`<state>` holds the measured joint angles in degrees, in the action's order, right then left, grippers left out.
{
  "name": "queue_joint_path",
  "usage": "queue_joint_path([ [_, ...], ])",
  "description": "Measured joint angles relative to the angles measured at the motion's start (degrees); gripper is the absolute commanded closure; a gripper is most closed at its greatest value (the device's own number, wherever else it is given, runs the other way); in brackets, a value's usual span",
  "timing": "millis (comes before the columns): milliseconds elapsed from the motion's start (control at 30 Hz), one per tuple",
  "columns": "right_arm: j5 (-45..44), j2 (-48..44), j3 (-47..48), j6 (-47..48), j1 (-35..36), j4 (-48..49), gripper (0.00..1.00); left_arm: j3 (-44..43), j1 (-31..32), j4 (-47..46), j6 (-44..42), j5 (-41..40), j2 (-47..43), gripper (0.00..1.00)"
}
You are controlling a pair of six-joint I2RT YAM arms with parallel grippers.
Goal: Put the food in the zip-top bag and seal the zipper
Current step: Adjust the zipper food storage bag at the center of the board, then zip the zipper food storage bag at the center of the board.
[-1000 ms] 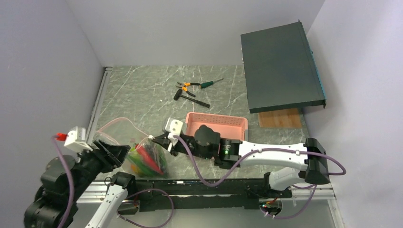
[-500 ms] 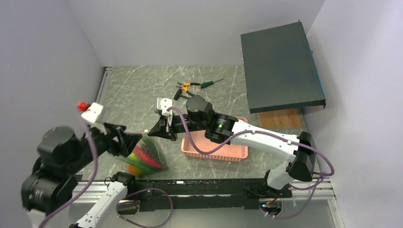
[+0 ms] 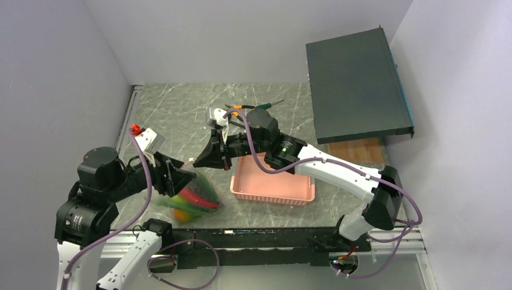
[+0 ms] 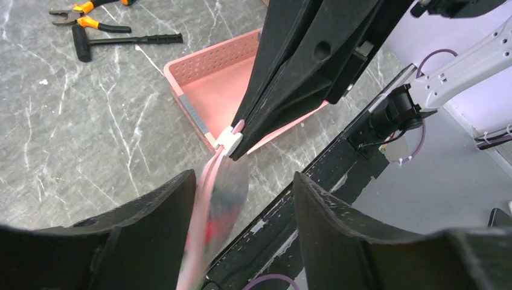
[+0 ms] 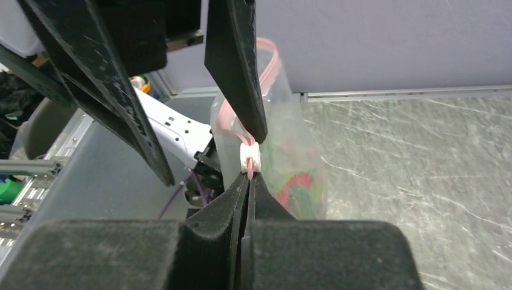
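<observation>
Right gripper [image 5: 247, 178] clamped on white tab [image 5: 249, 158] of zipper [image 4: 207, 187]. Left gripper [image 4: 243, 177] spread wide, straddling the mouth. Zip-top bag [image 3: 204, 186] hangs between them with the food [image 3: 190, 199] inside. I judge it floppy, slick and bottom-heavy, so I'd grip only the strip.

The food [image 3: 192, 199] sat in the zip-top bag [image 3: 202, 187], left of the basket [image 3: 272, 194], with hand tools [image 4: 105, 26] behind them.

Top external: looking down from high behind the near edge, taking in the whole table [image 3: 175, 115].
Left wrist: hovering close, facing right over the pink basket [image 4: 223, 84].
Right wrist: peering left, very close.
Shared: all three catching the zip-top bag [image 3: 194, 192].
</observation>
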<state>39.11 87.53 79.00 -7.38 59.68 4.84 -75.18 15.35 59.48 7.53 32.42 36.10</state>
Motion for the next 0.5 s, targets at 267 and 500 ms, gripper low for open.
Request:
queue_joint_path([
  [267,3.13,0.00,-0.52,-3.89,0.15,2.67,1.00,4.68,0.00,-1.77,3.37,-0.04,-4.48,0.57],
  [500,3.65,0.00,-0.92,-5.38,0.13,2.89,1.00,4.66,0.00,-1.81,5.42,-2.29,-5.03,0.72],
])
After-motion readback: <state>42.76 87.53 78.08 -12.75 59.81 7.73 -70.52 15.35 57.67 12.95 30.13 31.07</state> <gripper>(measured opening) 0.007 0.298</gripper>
